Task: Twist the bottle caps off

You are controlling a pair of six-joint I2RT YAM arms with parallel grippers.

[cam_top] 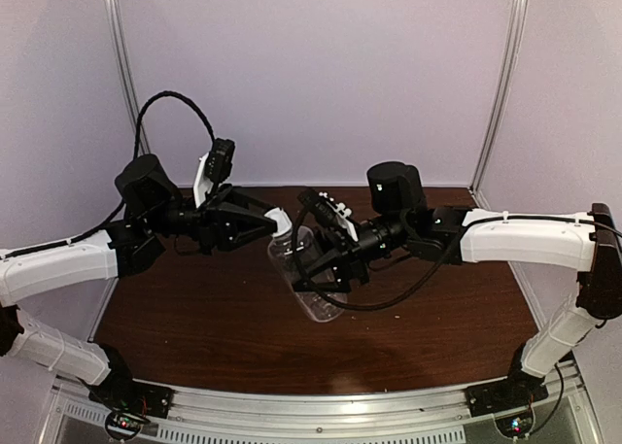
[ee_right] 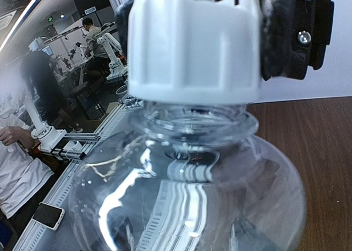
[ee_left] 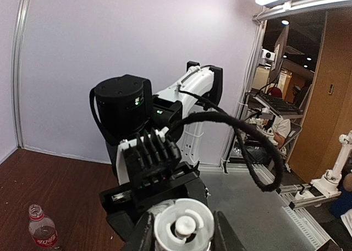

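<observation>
left wrist view is showing the white cap (ee_left: 184, 226) sitting at 6 o'clock in the frame, its top facing the lens, with my left gripper (cam_top: 280, 225) clamping it: the two dark fingers (ee_left: 144, 234) are pressing on it from 9 and 3 o'clock. in the right wrist view the same cap is sitting on the threaded neck of the plain bottle (ee_right: 187, 196), and one of those fingers is touching its side at 2 o'clock.

from above, the plain bottle is hanging in the air over the middle of the table (cam_top: 194, 318), tilting, with its neck pointing toward 11 o'clock and its base toward 5 o'clock. my right gripper (cam_top: 326, 264) is closing around the clear body just below the shoulder, reaching in from 3 o'clock, while my left arm is coming in from 9 o'clock, so the two grippers are meeting almost nose to nose at the bottle.

further out, the red-label bottle (ee_left: 41, 229) is standing upright on the brown table, down at 8 o'clock in the left wrist view and well apart from both grippers. i cannot tell from this view whether it is wearing a cap.
</observation>
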